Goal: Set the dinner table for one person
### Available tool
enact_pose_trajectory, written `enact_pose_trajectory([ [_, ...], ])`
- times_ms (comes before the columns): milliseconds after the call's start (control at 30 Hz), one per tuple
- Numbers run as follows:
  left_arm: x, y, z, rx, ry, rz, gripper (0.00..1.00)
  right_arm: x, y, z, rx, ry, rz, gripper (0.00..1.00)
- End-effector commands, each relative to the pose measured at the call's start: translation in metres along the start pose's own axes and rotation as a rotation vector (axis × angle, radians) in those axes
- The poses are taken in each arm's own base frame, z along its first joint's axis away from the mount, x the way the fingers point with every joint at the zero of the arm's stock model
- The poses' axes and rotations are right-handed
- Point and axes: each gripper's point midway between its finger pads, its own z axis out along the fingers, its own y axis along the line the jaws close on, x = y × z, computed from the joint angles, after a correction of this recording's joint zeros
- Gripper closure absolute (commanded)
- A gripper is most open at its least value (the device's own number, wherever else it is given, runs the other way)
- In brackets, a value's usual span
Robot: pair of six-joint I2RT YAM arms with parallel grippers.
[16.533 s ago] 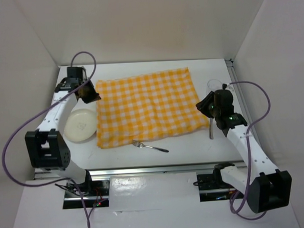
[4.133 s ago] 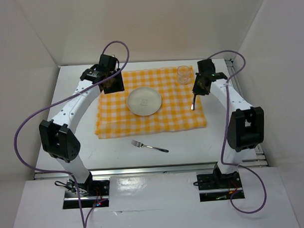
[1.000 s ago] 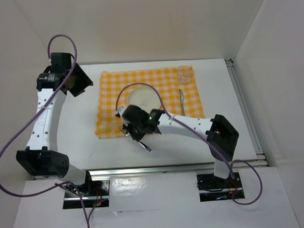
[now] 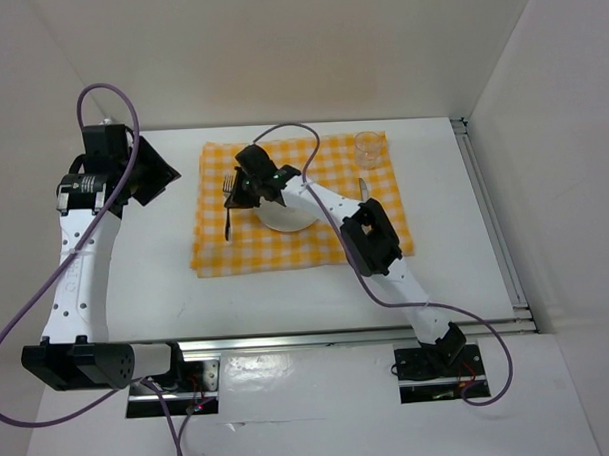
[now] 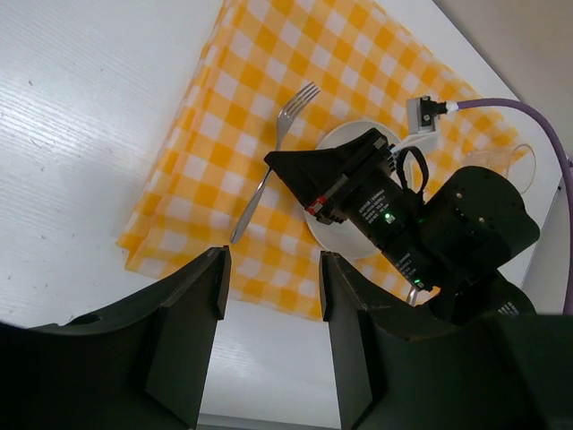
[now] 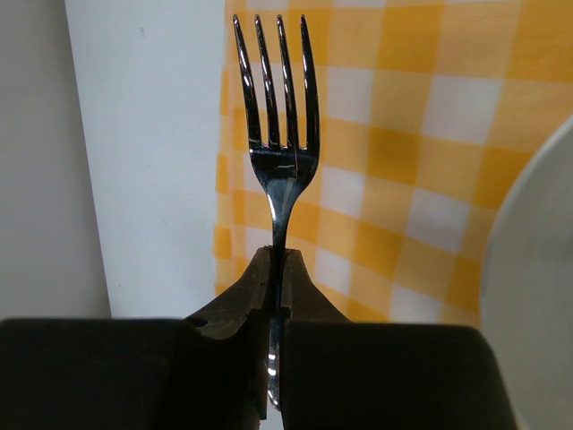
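Note:
On the white dinner table (image 4: 287, 299) lies a yellow-and-white checked cloth (image 4: 245, 245). A white plate (image 4: 294, 218) sits on it, partly under my right arm. My right gripper (image 4: 239, 195) is shut on a silver fork (image 4: 228, 206) at the handle, just left of the plate. Its tines point to the far side, low over the cloth's left part. The right wrist view shows the fork (image 6: 279, 134) pinched in the gripper (image 6: 279, 260). My left gripper (image 5: 271, 258) is open and empty, raised over the bare table left of the cloth.
A clear glass (image 4: 370, 148) stands on the cloth's far right corner. A knife (image 4: 362, 189) lies right of the plate, partly hidden by my right arm. Metal rails (image 4: 494, 221) run along the table's right and near edges. White walls enclose the other sides.
My right gripper has carried the fork from the cloth's near edge to the far left, beside the plate. The left arm has shifted slightly.

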Motion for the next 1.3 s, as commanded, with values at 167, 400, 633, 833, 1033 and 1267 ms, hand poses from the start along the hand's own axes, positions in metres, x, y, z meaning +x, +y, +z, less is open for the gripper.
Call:
enact_pose_trajectory([
  [167,-0.003,0.001,-0.001,0.010,-0.010,0.041,0.39,0.009,-0.010,0.028,0.028,-0.039,0.062,1.00],
  [400,-0.005,0.004,0.000,0.004,-0.015,0.044,0.39,0.010,-0.020,0.036,0.056,-0.046,0.039,1.00],
  [633,-0.003,0.006,0.002,-0.002,-0.007,0.044,0.39,0.000,-0.016,0.030,0.027,-0.065,-0.006,0.52],
  [833,-0.005,0.003,-0.001,0.009,-0.022,0.044,0.39,-0.023,0.020,0.000,-0.056,-0.123,-0.051,0.36],
  [1033,-0.005,-0.001,-0.002,0.029,-0.018,0.045,0.39,-0.064,0.072,-0.061,-0.146,-0.247,-0.148,0.11],
  [1267,-0.012,-0.007,-0.008,0.054,-0.037,0.066,0.39,-0.119,0.082,-0.161,-0.012,-0.430,-0.281,0.00],
])
